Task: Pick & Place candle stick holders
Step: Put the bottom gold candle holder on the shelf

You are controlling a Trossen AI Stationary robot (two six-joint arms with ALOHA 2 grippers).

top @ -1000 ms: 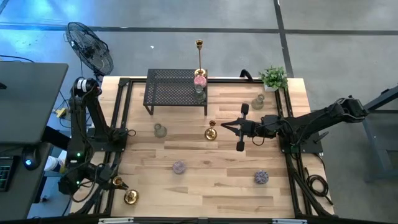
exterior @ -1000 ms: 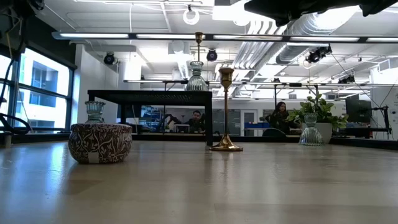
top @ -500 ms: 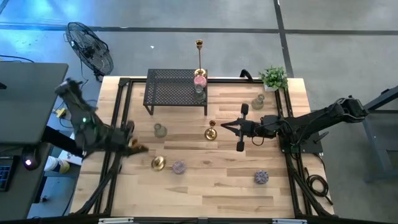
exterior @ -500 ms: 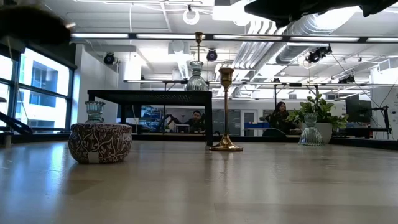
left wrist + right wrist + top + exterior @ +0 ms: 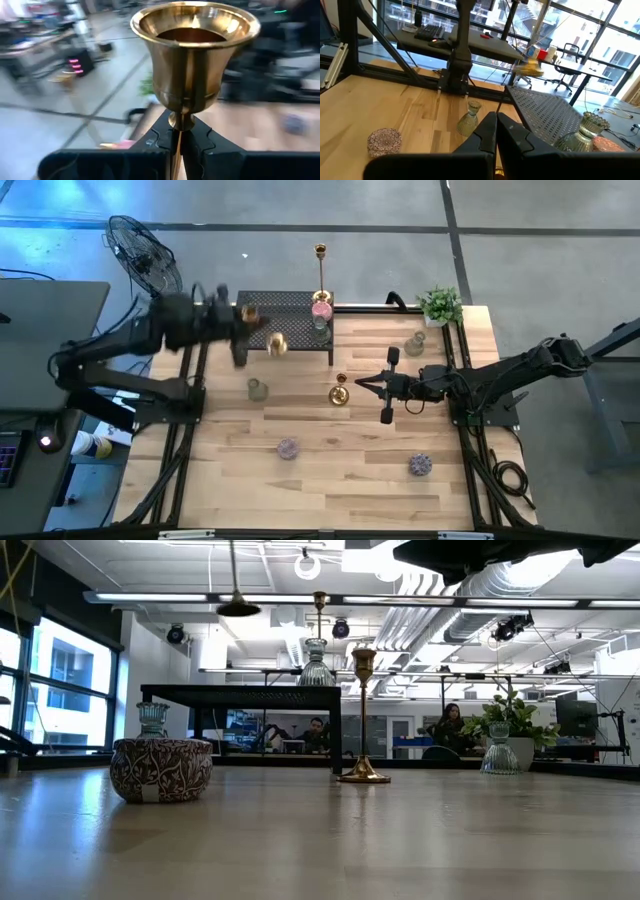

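Gold candlestick [image 5: 265, 330] is now over the black mesh rack [image 5: 290, 330], because your left tool [image 5: 243, 332], clamped together on its thin stem, has swung it there from the near-left corner of the counter [image 5: 330, 480] within one second. I judge the next step is setting it down on the rack. Your right tool [image 5: 386, 385] waits beside another gold candlestick [image 5: 340, 393], fingers together on nothing.

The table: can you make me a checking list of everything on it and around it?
Surface: wooden table, nothing spilled.
Job's things: gold candlestick held aloft; second candlestick standing mid-table, third on the rack; purple holders, green glass holders scattered.
Clutter: black rack, plant.
End effectors: left end effector shut on gold candlestick over the rack; right end effector shut, mid-table.
Cables: black cable beside table.
Surroundings: fan, people behind.
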